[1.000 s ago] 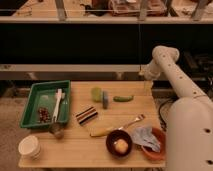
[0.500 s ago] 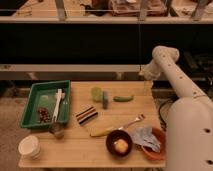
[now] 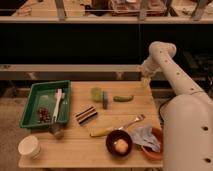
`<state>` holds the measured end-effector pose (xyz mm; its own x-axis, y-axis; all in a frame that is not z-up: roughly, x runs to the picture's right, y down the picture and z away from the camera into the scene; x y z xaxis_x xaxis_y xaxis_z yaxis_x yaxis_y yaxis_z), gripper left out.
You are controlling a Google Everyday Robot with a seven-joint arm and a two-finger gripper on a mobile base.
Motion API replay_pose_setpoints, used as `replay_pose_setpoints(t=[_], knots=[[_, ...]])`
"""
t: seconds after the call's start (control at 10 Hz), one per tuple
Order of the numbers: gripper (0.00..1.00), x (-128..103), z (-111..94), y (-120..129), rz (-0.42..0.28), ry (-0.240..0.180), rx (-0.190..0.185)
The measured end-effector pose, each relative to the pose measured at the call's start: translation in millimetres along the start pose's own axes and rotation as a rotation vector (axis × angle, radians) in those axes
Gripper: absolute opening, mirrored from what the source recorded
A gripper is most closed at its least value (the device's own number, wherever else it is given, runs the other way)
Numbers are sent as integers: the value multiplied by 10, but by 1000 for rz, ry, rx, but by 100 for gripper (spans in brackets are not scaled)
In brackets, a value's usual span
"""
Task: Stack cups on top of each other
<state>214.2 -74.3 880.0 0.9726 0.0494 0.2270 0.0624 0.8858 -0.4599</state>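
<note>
A lime-green cup sits at the middle back of the wooden table. A small dull greyish cup stands by the front right corner of the green tray. The cream-white ribbed cup stands at the table's front left corner. All three cups are apart from one another. My gripper hangs off the arm over the table's back right corner, far from every cup. It is open and holds nothing.
A green tray at the left holds a white utensil and small dark items. A grey block, a green pickle, a striped object and a yellow-handled utensil lie mid-table. A dark brown bowl and an orange-red bowl with a cloth sit front right.
</note>
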Motion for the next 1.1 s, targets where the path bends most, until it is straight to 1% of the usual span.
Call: replay_pose_setpoints(t=[0.2,0.4,0.8,0.9,1.0,1.1], knots=[[80,-404,-61,-105,-43,0,7],[80,-1010,-68,-231,-109,-6,13],[80,-1934,42,-416,-195,-18,21],[80,-2110,87,-450,-204,-30,21],[80,-2284,175,-487,-207,-42,21],[80,-2333,246,-485,-209,-44,21]])
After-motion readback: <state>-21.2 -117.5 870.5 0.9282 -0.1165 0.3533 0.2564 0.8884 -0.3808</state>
